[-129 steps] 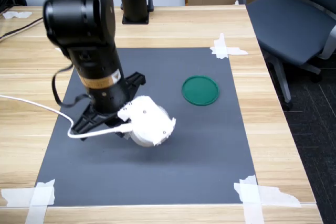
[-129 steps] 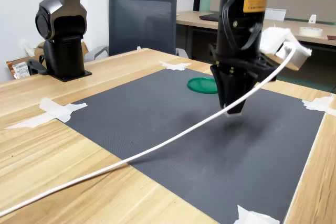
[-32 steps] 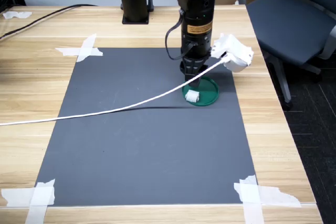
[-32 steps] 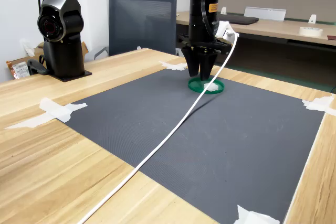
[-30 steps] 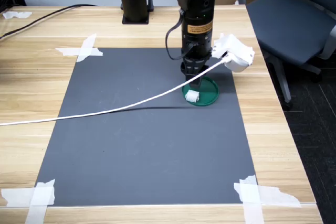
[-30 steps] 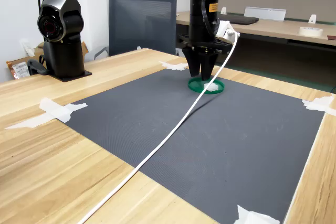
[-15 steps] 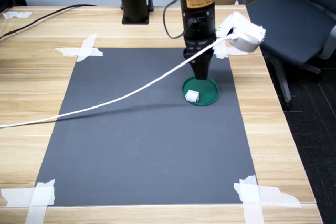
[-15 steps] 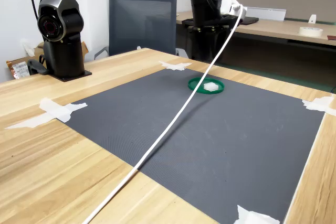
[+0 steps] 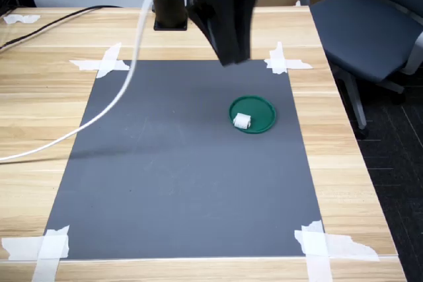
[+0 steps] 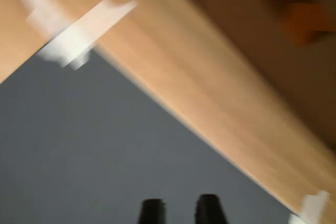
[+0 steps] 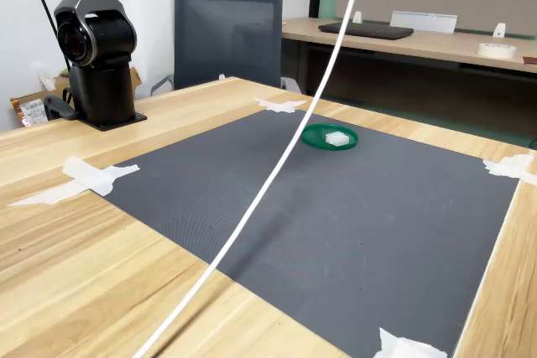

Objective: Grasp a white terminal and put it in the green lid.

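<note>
- One white terminal (image 9: 242, 121) lies inside the green lid (image 9: 262, 109), right of centre in the first exterior view.
- Gripper (image 10: 179, 211) jaws stand slightly parted, holding nothing.
- Lift clear; keep the white cable (image 9: 112, 107) off the lid.

Both exterior views are evenly and brightly lit from overhead, no glare; soft diffuse shadows lie on the dark mat (image 9: 178, 163) under the white cable (image 9: 99, 113). The fingers (image 9: 228, 24) are motion-smeared in the first exterior view. The wrist view is heavily motion-blurred, with the desk (image 10: 210, 114) and tape strips (image 10: 73, 35) streaked beyond the two dark, soft-edged fingers (image 10: 153, 212).
</note>
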Robot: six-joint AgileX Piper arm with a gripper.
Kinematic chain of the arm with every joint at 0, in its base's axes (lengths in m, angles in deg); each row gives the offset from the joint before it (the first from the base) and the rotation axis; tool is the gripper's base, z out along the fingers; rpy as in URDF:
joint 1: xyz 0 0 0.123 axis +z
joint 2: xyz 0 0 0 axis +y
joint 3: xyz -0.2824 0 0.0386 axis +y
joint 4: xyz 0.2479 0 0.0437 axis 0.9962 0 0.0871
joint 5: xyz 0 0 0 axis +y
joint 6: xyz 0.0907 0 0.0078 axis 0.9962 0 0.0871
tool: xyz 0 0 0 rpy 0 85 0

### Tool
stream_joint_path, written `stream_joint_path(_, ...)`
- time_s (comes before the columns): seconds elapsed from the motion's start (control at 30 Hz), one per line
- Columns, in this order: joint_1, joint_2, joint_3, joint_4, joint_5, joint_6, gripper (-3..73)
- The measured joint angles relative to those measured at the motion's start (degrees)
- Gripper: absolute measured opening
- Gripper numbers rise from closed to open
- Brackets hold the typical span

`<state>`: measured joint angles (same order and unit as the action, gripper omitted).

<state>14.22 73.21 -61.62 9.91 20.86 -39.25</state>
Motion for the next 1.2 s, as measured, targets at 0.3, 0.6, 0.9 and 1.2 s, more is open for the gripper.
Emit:
stream_joint_path(0.3,-8.03,-18.46,17.17,18.64,-13.85,0.41,-2.5)
stream_joint_path(0.6,-15.52,-39.45,36.65,28.72,-16.51,0.46,-2.5)
stream_joint_path(0.9,-17.95,-57.79,53.55,29.92,-16.53,-0.29,-2.5)
stream_joint_path(1.2,-17.99,-70.41,61.72,29.92,-16.11,-3.02,-2.5)
